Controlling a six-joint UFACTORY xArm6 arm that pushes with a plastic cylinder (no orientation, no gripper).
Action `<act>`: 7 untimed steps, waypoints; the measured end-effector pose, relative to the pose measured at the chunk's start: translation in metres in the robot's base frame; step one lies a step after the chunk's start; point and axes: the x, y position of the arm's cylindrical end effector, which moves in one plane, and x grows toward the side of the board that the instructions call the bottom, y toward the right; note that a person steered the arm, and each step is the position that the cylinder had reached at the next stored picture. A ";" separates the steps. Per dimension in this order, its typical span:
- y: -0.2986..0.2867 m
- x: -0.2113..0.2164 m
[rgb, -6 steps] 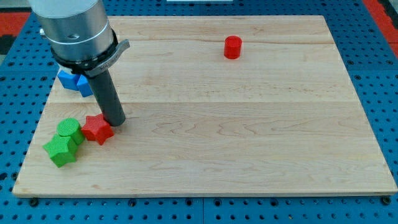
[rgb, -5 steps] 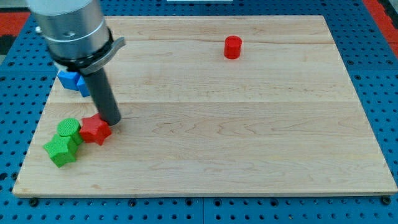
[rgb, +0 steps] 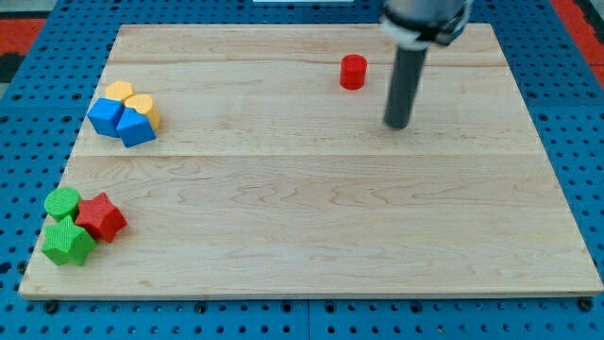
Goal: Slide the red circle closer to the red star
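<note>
The red circle (rgb: 353, 72) stands near the view's top, right of centre, on the wooden board (rgb: 311, 227). The red star (rgb: 100, 217) lies at the view's lower left, touching a green circle (rgb: 62, 202) and a green block (rgb: 67, 244). My tip (rgb: 397, 124) is on the board to the right of and slightly below the red circle, a short gap away, not touching it. It is far from the red star.
A cluster of two blue blocks (rgb: 121, 121) and two yellow blocks (rgb: 130, 97) sits at the view's upper left. The board's edges drop to a blue perforated table (rgb: 19, 132).
My tip has left the red star at the lower left and now stands near the red circle at the upper right. The red star and green blocks lie further left and lower than before.
</note>
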 end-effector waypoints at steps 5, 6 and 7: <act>-0.222 -0.043; -0.225 -0.067; -0.237 -0.089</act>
